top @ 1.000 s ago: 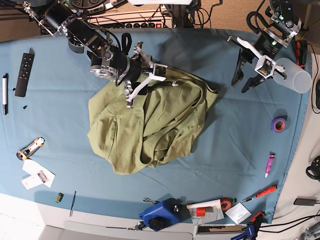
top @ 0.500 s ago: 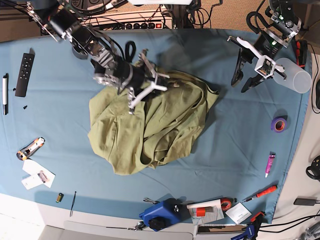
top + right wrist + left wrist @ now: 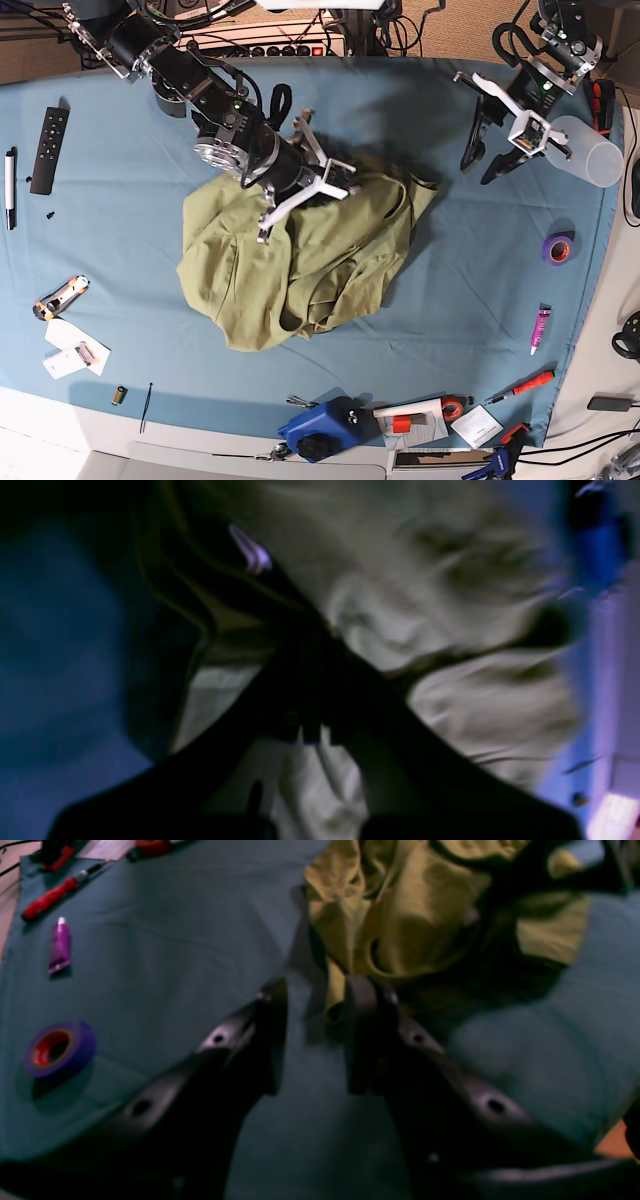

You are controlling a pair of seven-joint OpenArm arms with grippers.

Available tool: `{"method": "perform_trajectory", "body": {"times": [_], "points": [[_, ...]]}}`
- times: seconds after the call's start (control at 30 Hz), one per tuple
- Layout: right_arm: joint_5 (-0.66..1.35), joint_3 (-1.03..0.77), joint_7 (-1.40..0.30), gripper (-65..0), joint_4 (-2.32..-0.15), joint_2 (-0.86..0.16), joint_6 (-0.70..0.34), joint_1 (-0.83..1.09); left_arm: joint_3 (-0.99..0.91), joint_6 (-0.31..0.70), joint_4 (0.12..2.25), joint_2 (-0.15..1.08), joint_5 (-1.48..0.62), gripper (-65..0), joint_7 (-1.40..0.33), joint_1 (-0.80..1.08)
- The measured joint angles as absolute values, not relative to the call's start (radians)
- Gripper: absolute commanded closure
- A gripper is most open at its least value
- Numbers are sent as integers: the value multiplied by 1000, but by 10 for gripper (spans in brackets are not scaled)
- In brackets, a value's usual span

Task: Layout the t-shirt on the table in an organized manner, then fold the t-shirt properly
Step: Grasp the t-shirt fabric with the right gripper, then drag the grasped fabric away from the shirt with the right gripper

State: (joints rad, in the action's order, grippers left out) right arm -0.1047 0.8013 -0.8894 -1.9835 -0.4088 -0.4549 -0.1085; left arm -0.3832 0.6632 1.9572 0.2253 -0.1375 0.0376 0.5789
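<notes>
- I'm at the very start of the layout step: the olive-green cotton t-shirt (image 3: 300, 255) lies as a crumpled heap near the middle of the wide table draped in light-blue cloth (image 3: 120, 240), nothing spread flat yet and no fold begun.
- My right gripper (image 3: 335, 190) is down on the far edge of the heap, near the neck; in the right wrist view its dark fingers (image 3: 310, 690) meet with olive fabric bunched around them, so I read it as clenched on the t-shirt, though that picture is blurred.
- My left gripper (image 3: 490, 150) hangs well apart from the garment over bare cloth at the far side of the table, its jaws parted and nothing between them; the left wrist view shows the shirt's edge just past the fingertips.
- Next, I judge, I should lift and draw the pinched edge outward to open the heap, and bring the left arm in for a second hold so the cloth can be stretched between the two.
- Against the frames from a second ago, the right gripper has travelled along the shirt's far edge towards the left arm and its white fingers, then spread, have come together; the heap's far edge has bunched up slightly with it. The left arm has not moved.
</notes>
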Motion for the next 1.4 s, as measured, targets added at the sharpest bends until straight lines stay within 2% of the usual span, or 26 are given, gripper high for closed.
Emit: {"method": "perform_trajectory", "body": {"times": [0.37,0.4,0.53,0.6,0.73,0.77,0.83,0.87,0.97,1.23,1.4], "points": [[-104,773,-926,0,-1998,-410,-434,-105,-383,663,1957,225,-138,-205,38,579],[-104,773,-926,-9,-1998,-409,-442,-105,-384,663,1957,225,-138,-205,38,579],[-96,773,-923,-144,-1998,-410,-480,-100,-384,663,1957,225,-138,-205,38,579],[-80,773,-923,-160,-1998,-410,-479,-99,-383,663,1957,225,-138,-205,38,579],[-80,773,-888,-154,-1998,-409,-479,-99,-384,663,1957,225,-138,-205,38,579],[-81,773,-881,-131,-1998,-409,-473,-99,-383,663,1957,225,-137,-205,38,579],[-102,773,-879,-13,-1998,-409,-439,-99,-383,663,1957,225,-138,-205,38,579],[-109,773,-882,0,-1998,-409,-401,-99,-384,663,1957,225,-136,-204,38,579],[-159,773,-881,0,-1998,-409,-311,-99,-384,663,1957,225,-134,-205,38,579],[-324,758,-878,0,-1998,-409,-182,-102,-383,663,1957,225,-131,-204,38,579],[-340,580,-877,0,-1998,-406,-97,-137,-384,671,1957,225,-131,-204,38,579]]}}
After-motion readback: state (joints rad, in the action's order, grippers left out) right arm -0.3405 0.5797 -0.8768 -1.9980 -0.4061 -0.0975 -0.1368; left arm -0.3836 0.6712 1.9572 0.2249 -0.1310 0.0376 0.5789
